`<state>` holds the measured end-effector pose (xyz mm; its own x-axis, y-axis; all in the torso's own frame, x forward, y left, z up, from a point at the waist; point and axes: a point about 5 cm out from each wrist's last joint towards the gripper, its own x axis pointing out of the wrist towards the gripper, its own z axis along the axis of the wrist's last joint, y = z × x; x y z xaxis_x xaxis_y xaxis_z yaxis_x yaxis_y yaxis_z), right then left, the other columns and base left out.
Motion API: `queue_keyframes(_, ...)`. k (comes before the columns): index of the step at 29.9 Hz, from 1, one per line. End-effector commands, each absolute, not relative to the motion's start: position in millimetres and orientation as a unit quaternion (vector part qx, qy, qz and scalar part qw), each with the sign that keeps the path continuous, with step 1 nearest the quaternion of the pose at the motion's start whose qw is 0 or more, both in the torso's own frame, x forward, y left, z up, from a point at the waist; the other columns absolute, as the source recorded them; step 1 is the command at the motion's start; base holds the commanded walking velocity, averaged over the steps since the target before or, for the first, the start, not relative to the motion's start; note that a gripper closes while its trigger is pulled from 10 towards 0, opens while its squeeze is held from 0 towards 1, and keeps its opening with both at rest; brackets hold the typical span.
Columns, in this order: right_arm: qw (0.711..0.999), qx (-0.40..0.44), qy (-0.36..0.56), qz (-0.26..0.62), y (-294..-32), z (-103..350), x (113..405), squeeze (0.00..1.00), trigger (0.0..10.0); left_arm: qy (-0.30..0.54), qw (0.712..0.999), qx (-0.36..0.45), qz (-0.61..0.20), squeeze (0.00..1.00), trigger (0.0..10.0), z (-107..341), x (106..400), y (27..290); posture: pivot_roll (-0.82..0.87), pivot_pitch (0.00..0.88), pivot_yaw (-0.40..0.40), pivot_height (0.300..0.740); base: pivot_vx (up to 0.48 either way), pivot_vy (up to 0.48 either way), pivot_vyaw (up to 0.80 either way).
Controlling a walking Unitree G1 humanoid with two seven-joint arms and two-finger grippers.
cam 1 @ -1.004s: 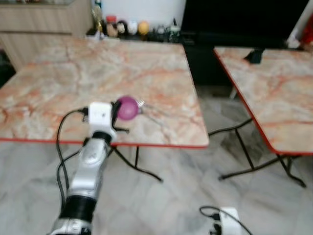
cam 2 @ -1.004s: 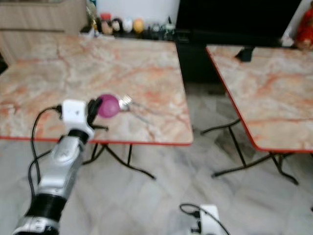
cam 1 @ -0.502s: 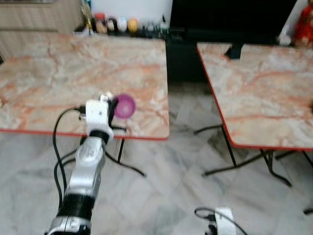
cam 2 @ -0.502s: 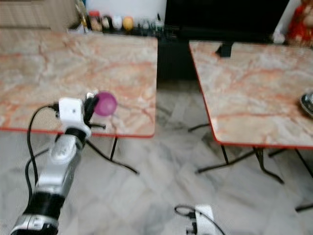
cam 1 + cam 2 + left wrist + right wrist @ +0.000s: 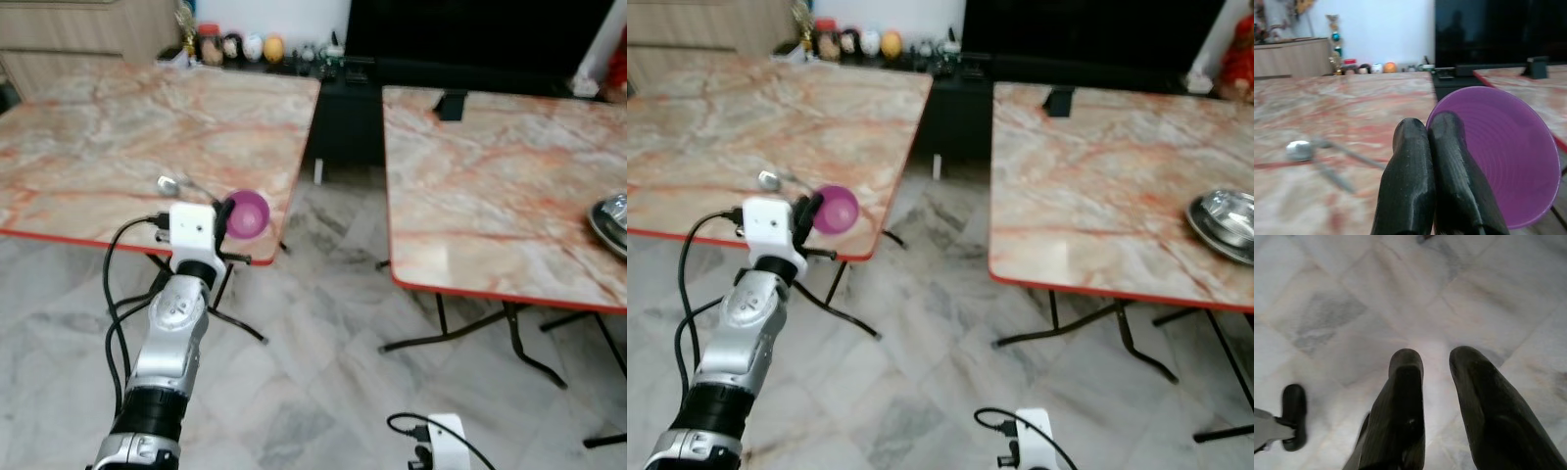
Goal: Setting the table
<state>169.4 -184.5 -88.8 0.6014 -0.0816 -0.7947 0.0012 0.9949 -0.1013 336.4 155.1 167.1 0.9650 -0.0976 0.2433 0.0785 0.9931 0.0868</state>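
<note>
My left gripper [image 5: 227, 217] is raised over the near right corner of the left marble table [image 5: 118, 127], shut on the rim of a purple plastic bowl [image 5: 249, 213]. In the left wrist view both black fingers [image 5: 1410, 166] pinch the bowl [image 5: 1498, 161] with its hollow facing the camera. A metal spoon [image 5: 172, 183] lies on the left table just behind the gripper. On the right marble table [image 5: 1087, 196], a steel bowl [image 5: 1227, 217] sits at the far right. My right gripper [image 5: 1435, 367] hangs low over the floor, fingers apart and holding nothing.
A gap of grey tiled floor [image 5: 333, 294] separates the two folding tables, whose black legs [image 5: 470, 333] splay out below. A dark cabinet [image 5: 470, 49] and small ornaments [image 5: 235, 47] stand against the back wall. A dark phone stand [image 5: 451, 104] rests at the right table's far edge.
The whole picture has swung right, so more of the right table and the steel bowl have come into sight. My left gripper keeps its hold on the purple bowl.
</note>
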Motion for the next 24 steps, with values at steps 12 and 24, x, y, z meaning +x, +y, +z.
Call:
queue_keyframes(12,0.891,-0.05,0.449,-0.033,-192.4,-89.1,166.6,0.0,10.0,-0.139,0.987,0.044,-0.061,0.0,10.0,172.4,335.2,148.1,0.07,0.0,-0.025,0.731,0.0,-0.412,0.0)
queue_keyframes(24,0.892,-0.049,0.449,-0.032,-190.5,-89.8,165.3,0.0,10.0,-0.14,0.987,0.053,-0.063,0.0,10.0,172.6,334.5,151.9,0.07,0.0,-0.021,0.731,0.0,-0.412,0.0)
